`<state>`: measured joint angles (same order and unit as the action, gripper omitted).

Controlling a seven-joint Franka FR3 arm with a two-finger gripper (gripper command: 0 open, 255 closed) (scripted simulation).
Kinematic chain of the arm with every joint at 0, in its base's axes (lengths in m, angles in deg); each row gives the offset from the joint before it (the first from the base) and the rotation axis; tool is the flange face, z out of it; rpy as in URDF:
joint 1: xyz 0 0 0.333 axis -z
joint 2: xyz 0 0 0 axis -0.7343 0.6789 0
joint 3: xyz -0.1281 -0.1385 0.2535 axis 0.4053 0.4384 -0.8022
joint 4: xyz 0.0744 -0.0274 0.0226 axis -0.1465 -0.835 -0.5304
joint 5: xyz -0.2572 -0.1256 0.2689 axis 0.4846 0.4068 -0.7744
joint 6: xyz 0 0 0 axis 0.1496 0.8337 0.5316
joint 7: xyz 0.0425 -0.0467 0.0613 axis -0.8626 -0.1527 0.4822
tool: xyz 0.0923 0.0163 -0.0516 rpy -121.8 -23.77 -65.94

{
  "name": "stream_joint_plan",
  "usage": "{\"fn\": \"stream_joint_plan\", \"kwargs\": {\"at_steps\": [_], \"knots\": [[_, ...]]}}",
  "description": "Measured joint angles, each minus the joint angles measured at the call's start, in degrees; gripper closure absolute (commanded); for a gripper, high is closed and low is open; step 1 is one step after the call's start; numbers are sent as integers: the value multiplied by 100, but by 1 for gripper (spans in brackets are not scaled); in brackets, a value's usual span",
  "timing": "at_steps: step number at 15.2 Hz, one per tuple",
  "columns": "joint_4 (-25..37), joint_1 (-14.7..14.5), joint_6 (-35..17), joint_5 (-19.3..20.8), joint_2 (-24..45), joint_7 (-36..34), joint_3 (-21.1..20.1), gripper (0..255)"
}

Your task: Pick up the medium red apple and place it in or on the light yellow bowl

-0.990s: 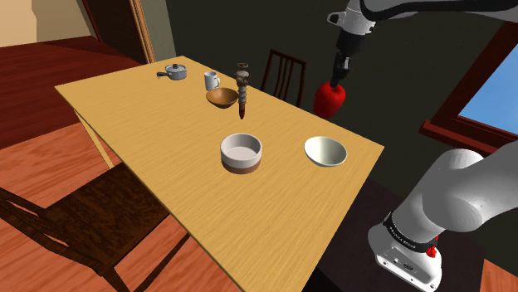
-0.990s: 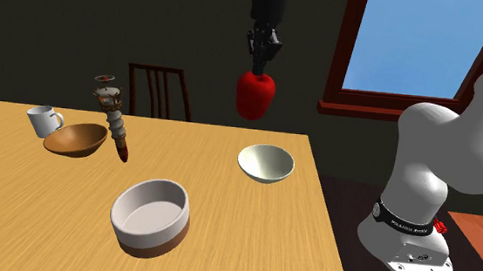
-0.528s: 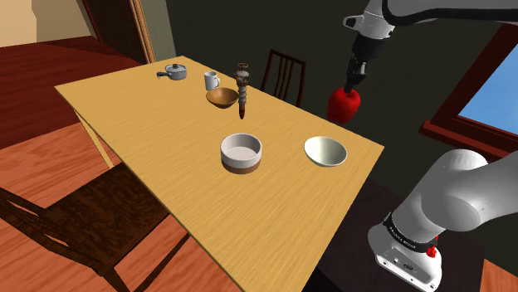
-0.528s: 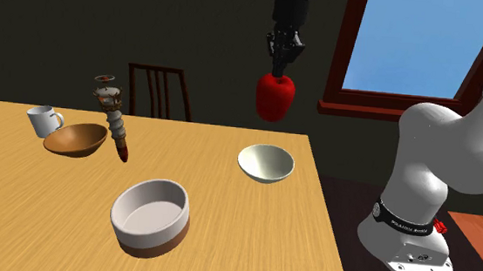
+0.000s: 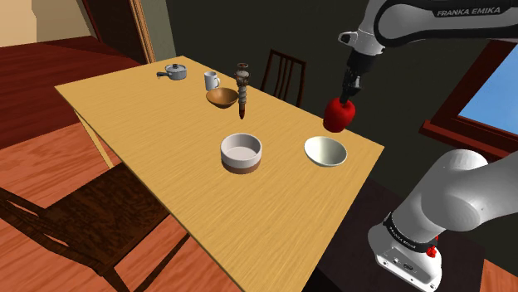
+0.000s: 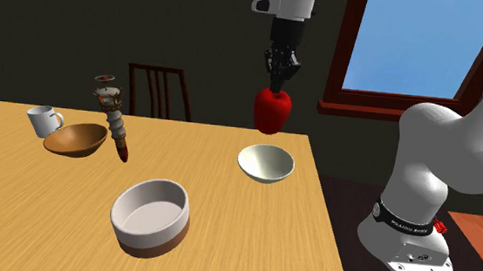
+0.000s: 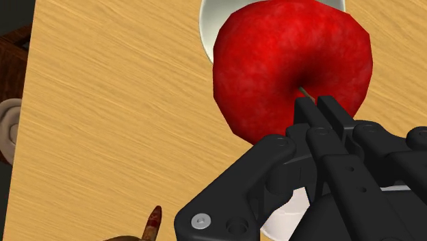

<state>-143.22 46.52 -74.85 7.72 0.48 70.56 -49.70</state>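
On the surface (image 5: 158,137), in the shoulder view, a pot (image 5: 174,72), a mug (image 5: 211,80) and a brown bowl (image 5: 222,98) are sitting toward eleven o'clock, and a white dish (image 5: 241,152) is lying near the middle. The pale bowl (image 5: 325,151) is resting at the dish's three o'clock. The apple (image 5: 339,114) is hanging in the air at that bowl's twelve o'clock, clear of it. The hand (image 5: 345,93) is grasping the apple from above.

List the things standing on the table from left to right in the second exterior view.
In order: grey pot → white mug → brown bowl → ornate dagger-like object → white bowl with brown base → pale bowl. The red apple in the gripper hangs over that last bowl, so it is left out.
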Motion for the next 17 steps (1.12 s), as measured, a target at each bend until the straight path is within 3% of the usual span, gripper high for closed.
{"fn": "stream_joint_plan", "kwargs": {"at_steps": [17], "knots": [[-1156,47,-1385,123,231,-24,160,255]]}}
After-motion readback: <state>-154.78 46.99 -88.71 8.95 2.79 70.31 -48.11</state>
